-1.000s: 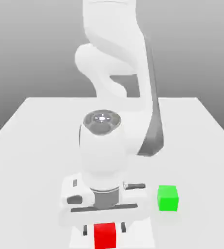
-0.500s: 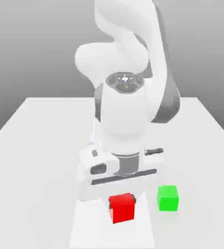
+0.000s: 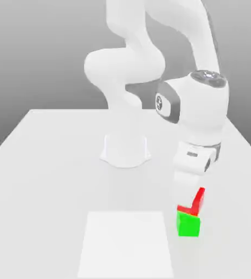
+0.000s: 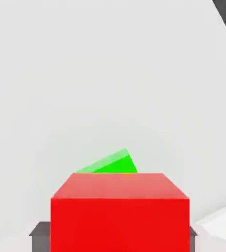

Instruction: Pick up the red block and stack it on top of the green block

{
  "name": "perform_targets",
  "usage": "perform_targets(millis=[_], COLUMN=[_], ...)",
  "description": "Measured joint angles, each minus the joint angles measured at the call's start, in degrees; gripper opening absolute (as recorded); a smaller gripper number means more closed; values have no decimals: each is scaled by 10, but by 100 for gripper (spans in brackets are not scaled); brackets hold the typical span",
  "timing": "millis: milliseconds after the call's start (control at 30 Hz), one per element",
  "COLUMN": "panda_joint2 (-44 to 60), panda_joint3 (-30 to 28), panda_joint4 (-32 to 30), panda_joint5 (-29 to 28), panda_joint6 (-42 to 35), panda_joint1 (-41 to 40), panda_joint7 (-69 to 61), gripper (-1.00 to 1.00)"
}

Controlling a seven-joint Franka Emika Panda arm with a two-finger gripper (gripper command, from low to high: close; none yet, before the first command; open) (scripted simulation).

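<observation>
Red smooth cube [image 4: 120, 225] gripped in pincer [image 3: 191, 202] | green smooth cube [image 3: 188, 224] by counter's near right corner, exterior view | square edges, lower gently

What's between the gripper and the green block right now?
The red block, clasped in the gripper; the exterior view shows it between the hand and the green block.
</observation>
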Motion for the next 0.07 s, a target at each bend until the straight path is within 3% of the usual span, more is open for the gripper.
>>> perform_targets(millis=[67], panda_joint2=[0], panda_joint3=[0], panda_joint4=[0], panda_joint5=[0], panda_joint6=[0], panda_joint1=[0], panda_joint7=[0], gripper=[100])
